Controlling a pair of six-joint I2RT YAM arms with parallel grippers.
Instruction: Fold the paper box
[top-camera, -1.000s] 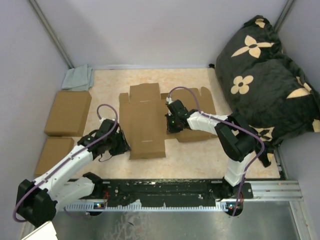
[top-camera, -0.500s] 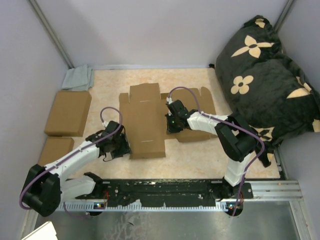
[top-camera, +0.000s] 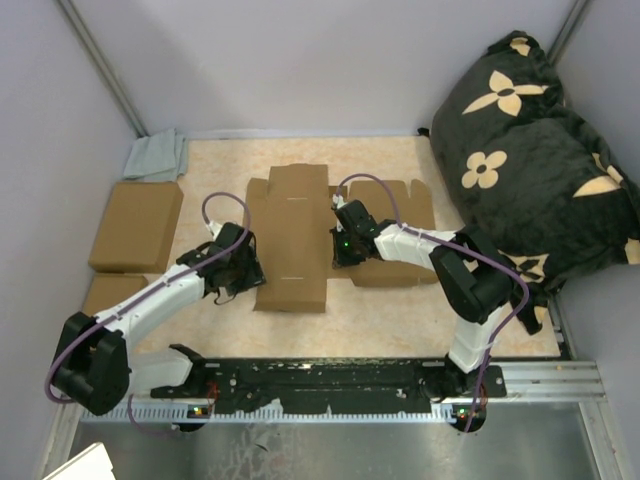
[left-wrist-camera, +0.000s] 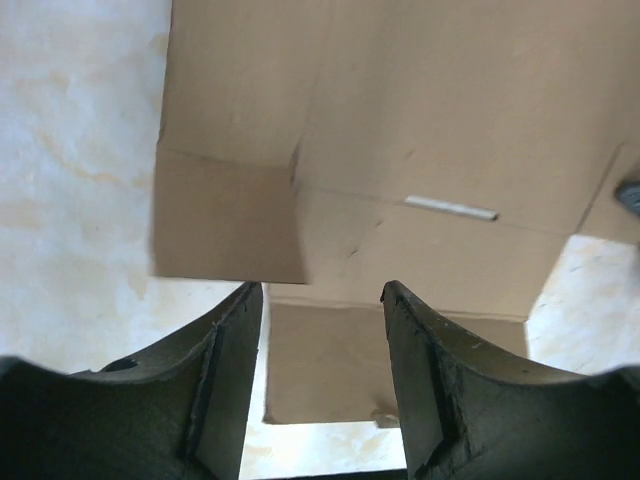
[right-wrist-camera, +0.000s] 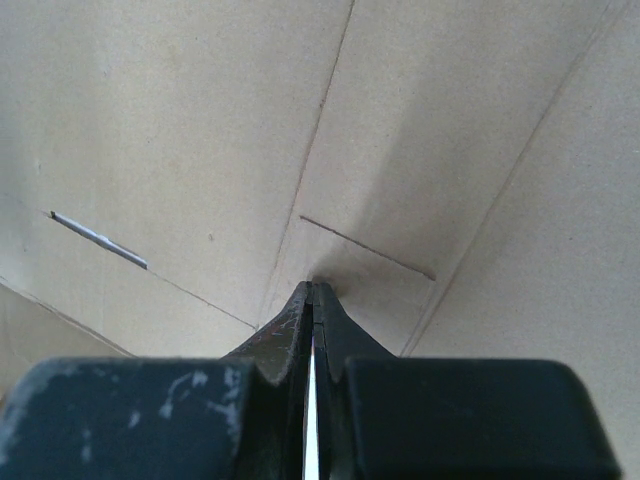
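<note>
The paper box (top-camera: 295, 235) is a flat brown die-cut sheet with flaps and creases, lying mid-table. My left gripper (top-camera: 252, 272) is open at the sheet's lower left edge. In the left wrist view its fingertips (left-wrist-camera: 322, 295) straddle a small flap (left-wrist-camera: 340, 360), and the sheet's left side (left-wrist-camera: 400, 120) stands raised above them. My right gripper (top-camera: 343, 240) is shut and empty. Its tips (right-wrist-camera: 313, 285) press down on the cardboard (right-wrist-camera: 180, 120) at a crease near the sheet's middle.
Two smaller closed brown boxes (top-camera: 137, 225) (top-camera: 110, 295) lie at the left, with a grey cloth (top-camera: 157, 155) behind them. A large black flowered bag (top-camera: 530, 150) fills the right side. Grey walls enclose the back and sides; the arms' rail (top-camera: 330, 385) runs along the near edge.
My left arm has moved slightly forward at the sheet's left edge. The sheet's left side has lifted and shifted slightly right. The right gripper has stayed pressed on the sheet.
</note>
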